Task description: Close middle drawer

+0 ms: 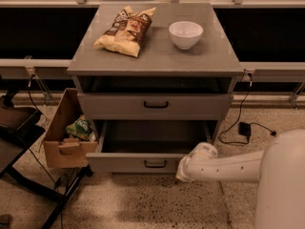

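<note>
The gripper [182, 172] sits against the half-open middle drawer's [121, 163] front panel, right of its handle; its grip state cannot be told.
</note>
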